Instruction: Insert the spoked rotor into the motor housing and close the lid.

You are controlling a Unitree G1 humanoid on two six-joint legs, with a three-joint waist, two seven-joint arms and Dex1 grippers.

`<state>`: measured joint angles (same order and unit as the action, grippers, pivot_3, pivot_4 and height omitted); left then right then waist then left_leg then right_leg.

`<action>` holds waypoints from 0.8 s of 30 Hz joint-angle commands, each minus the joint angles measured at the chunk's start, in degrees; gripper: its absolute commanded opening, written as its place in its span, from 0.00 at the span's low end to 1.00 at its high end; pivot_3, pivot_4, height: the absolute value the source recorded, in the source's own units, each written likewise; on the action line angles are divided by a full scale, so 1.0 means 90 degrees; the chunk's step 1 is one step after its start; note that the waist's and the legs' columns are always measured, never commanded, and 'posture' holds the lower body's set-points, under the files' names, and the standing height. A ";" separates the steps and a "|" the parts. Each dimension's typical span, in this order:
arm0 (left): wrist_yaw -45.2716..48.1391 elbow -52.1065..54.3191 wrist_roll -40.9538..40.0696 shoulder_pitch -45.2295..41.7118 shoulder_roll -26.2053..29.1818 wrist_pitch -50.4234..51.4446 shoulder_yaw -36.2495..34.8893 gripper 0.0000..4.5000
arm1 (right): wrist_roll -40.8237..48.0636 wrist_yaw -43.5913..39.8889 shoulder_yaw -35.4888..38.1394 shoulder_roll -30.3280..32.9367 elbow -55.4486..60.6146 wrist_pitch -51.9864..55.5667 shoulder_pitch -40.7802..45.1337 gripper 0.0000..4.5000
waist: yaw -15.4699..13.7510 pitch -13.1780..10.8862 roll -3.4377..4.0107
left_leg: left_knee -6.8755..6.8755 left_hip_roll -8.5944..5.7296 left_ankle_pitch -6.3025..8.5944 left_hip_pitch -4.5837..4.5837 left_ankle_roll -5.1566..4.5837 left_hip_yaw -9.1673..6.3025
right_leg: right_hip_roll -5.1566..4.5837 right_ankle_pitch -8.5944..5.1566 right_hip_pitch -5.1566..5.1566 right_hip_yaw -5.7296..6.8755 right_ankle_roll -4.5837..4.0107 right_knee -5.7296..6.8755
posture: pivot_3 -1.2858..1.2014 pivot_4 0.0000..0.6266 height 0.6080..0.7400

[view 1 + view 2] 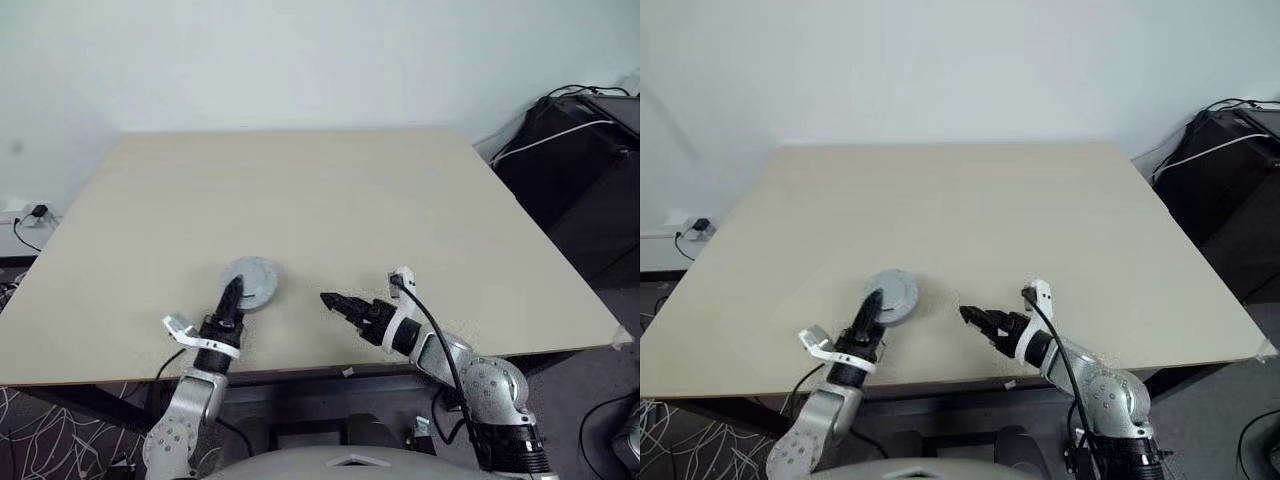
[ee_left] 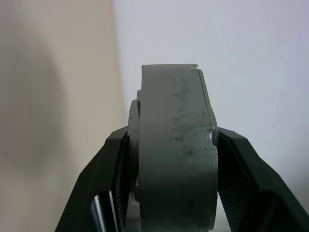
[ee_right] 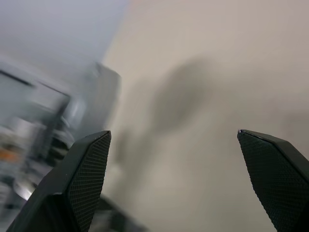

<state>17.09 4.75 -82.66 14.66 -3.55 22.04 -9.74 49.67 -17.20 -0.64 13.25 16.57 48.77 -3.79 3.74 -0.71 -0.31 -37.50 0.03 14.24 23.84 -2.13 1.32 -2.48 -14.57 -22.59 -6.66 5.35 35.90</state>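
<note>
Now the left fingers point(image 1: 232, 292) pinch a round grey motor point(image 1: 253, 282) by its flat sides, holding it flat just over the counter point(image 1: 330, 200), near its front edge. Close by, the right fingers point(image 1: 332, 301) are spread wide with nothing between them.

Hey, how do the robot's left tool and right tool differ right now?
The left tool is shut on the round grey metal motor assembly, its black fingers pressing both flat faces; the right tool is open and holds nothing. The left tool points away from the robot across the beige table; the right tool points toward the left one. Both sit near the table's front edge.
</note>
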 commanded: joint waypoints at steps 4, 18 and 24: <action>-0.0588 -0.0157 0.0216 -0.1314 -0.0675 -0.1039 -0.0648 0.46 | -0.2541 -0.0685 -0.1010 0.0184 0.0167 -0.2988 -0.0364 1.00 | -0.0039 0.0002 -0.0016 | -0.0007 -0.0040 -0.0003 -0.0001 -0.0003 0.0000 | 0.0000 0.0004 0.0007 -0.0004 0.0006 -0.0001 | 0.52 0.00 1.00; -0.0877 -0.2824 0.1161 -0.3441 -0.0174 -0.1493 -0.1773 0.46 | -0.4488 -0.0477 -0.1059 -0.0065 -0.1297 -0.5734 -0.0761 1.00 | -0.0209 -0.0038 -0.0106 | -0.0036 -0.0051 -0.0007 0.0000 -0.0014 -0.0010 | 0.0002 0.0012 0.0020 -0.0001 0.0018 0.0003 | 0.52 0.00 1.00; -0.0753 -0.3958 0.1620 -0.4284 0.0000 -0.1568 -0.2175 0.46 | -0.4698 -0.0405 -0.0984 -0.0149 -0.1533 -0.6155 -0.0852 1.00 | -0.0242 -0.0039 -0.0107 | -0.0038 -0.0051 -0.0009 -0.0001 -0.0012 -0.0010 | 0.0006 0.0013 0.0023 0.0003 0.0018 0.0007 | 0.52 0.00 1.00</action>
<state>8.09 -31.37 -69.17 -20.77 -4.26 8.29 -29.13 7.47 -20.96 -10.22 12.32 2.15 -4.90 -11.89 1.56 -1.06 -1.28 -37.83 -0.42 14.16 23.83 -2.23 1.22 -2.42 -14.46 -22.40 -6.63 5.52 35.97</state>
